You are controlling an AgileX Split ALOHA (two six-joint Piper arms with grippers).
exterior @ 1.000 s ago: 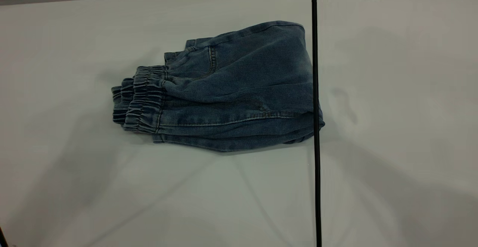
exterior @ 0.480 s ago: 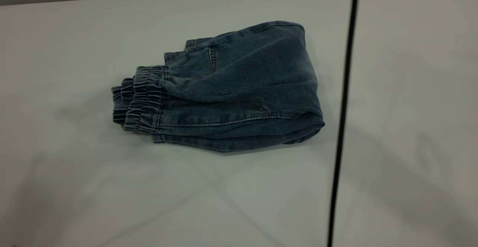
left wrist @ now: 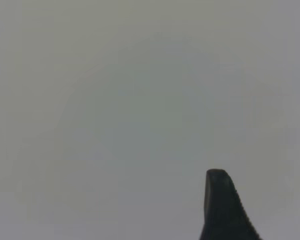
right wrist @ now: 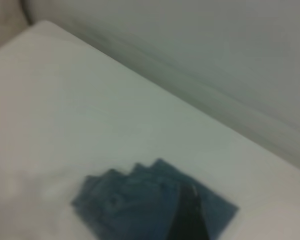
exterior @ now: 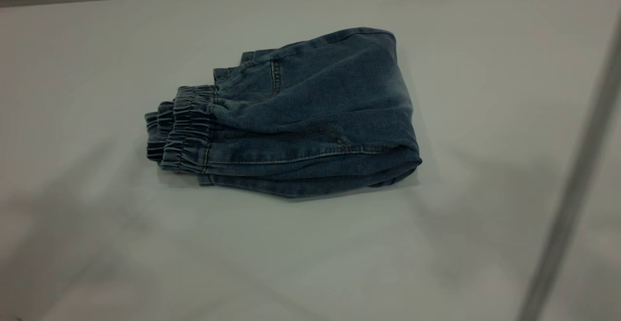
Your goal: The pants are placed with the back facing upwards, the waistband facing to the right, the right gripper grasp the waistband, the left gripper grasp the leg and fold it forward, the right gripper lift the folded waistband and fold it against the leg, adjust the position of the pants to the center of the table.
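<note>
Pants (exterior: 301, 117) folded in a bundle mid-bench (exterior: 97, 243), elastic waist at exterior-view left, nothing touching them; blurred pale streak (exterior: 572, 180) slants across at right; left gripper (left wrist: 262, 210) over bare bench, jaws apart; right gripper (right wrist: 189, 215) high above the pants, jaws' state can't tell.

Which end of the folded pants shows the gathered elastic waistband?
The end of the pants at the exterior view's left: the ribbed elastic waistband is stacked there in layers, while the opposite end is a smooth rounded fold.
</note>
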